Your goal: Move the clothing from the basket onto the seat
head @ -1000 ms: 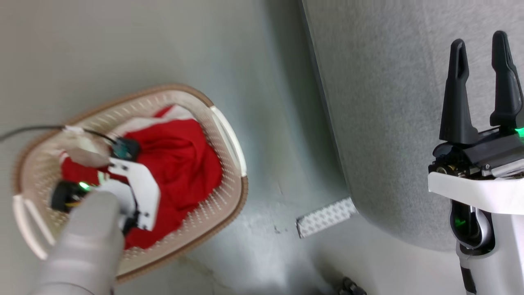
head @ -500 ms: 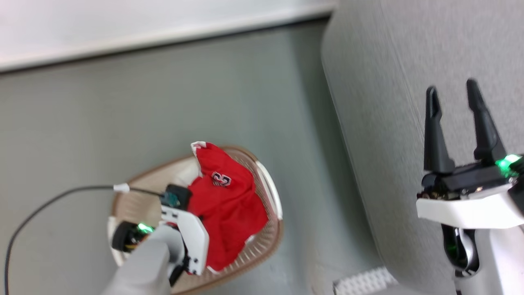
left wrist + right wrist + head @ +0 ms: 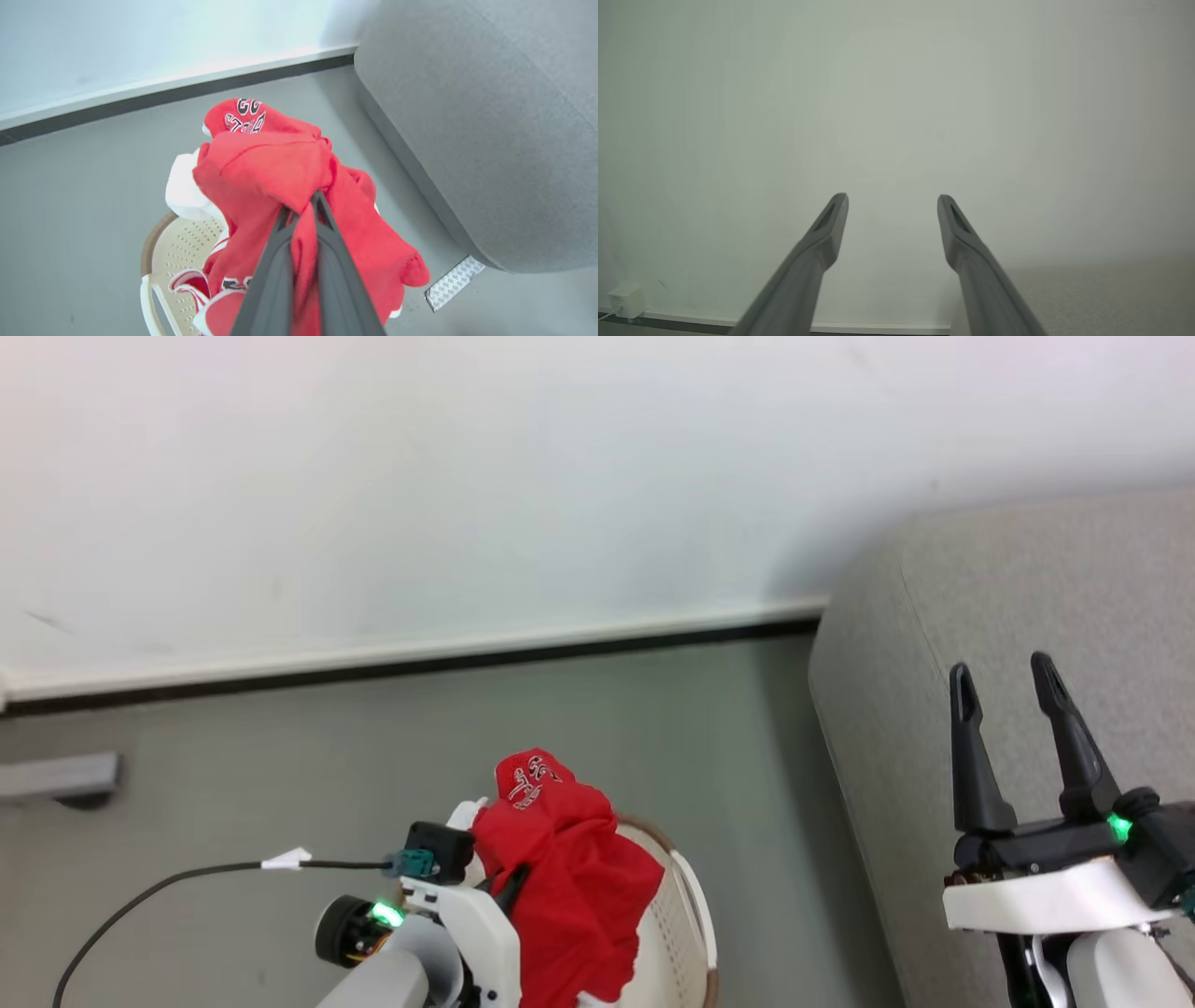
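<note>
Two left jaws tight on clothing [image 3: 261, 163]

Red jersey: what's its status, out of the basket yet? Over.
Left jaws shut on red jersey, hanging above laundry basket. Right jaws open, empty. Nothing seen blocking the way to grey sofa.

Bright, even, diffuse light is seen throughout. The white wall [image 3: 467, 476] behind the large light grey fabric sofa [image 3: 1027, 579] is washed pale, nearly overexposed. A soft shadow is cast on the grey floor [image 3: 728, 728] just beside the sofa. The right wrist view is rendered hazy, low in contrast.
</note>
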